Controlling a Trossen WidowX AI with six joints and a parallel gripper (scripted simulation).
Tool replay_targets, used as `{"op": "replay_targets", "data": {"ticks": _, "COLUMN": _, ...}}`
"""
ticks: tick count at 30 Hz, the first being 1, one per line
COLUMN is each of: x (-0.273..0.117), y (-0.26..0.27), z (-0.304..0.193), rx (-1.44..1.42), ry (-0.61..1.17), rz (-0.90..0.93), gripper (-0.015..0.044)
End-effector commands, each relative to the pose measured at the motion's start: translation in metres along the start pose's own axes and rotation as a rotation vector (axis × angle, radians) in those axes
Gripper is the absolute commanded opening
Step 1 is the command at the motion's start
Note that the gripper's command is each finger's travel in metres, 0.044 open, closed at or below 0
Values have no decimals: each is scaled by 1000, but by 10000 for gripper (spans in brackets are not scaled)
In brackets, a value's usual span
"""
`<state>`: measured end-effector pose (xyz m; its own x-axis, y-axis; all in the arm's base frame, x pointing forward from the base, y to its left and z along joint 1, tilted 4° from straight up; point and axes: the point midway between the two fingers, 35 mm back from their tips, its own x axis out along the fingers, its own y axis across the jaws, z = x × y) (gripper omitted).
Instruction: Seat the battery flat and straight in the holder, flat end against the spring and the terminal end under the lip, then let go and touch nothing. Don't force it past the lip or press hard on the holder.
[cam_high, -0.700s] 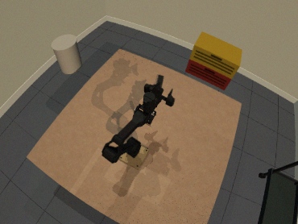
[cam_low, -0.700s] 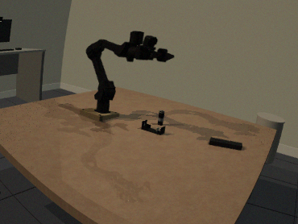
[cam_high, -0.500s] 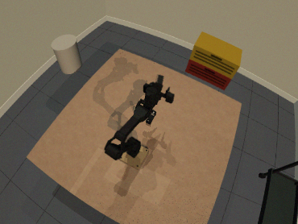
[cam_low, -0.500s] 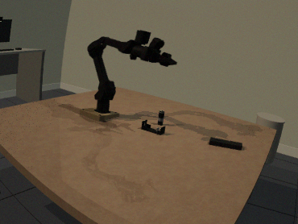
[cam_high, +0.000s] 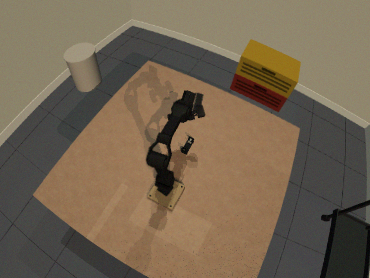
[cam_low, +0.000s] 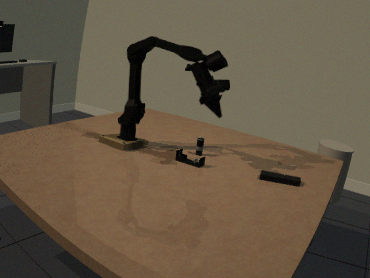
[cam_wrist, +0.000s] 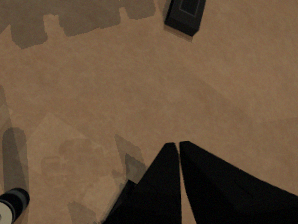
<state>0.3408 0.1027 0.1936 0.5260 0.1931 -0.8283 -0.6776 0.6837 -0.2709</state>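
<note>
The battery (cam_low: 200, 146) (cam_wrist: 16, 201) is dark with a paler band and stands upright on the table, just behind the holder in the exterior view. I can make it out in the top view. The black holder (cam_low: 190, 159) (cam_high: 186, 146) sits on the table with raised ends and no battery in it. My gripper (cam_low: 219, 116) (cam_wrist: 177, 151) is shut and empty, its tips nearly touching. It points down and hangs well above the table, beyond the holder from the arm's base. A dark edge beside the left finger in the wrist view is too hidden to name.
A black bar (cam_low: 280, 178) (cam_wrist: 184, 19) (cam_high: 199, 105) lies on the table, farther from the base than the holder. The arm's base plate (cam_high: 173, 203) (cam_low: 109, 142) is on the table. A yellow and red cabinet (cam_high: 269, 70) and a pale cylinder (cam_high: 84, 68) (cam_low: 336, 148) stand off the table.
</note>
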Motion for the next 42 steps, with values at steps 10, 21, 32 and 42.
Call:
{"op": "replay_targets", "data": {"ticks": 10, "x": 18, "y": 73, "z": -17, "rx": -432, "ry": 369, "rz": 437, "gripper": 0}}
{"op": "replay_targets", "data": {"ticks": 21, "x": 60, "y": 88, "z": -35, "rx": -432, "ry": 368, "rz": 438, "gripper": 0}}
{"op": "replay_targets", "data": {"ticks": 32, "x": 83, "y": 103, "z": -52, "rx": -432, "ry": 369, "rz": 438, "gripper": 0}}
{"op": "replay_targets", "data": {"ticks": 42, "x": 75, "y": 117, "z": -56, "rx": -431, "ry": 369, "rz": 440, "gripper": 0}}
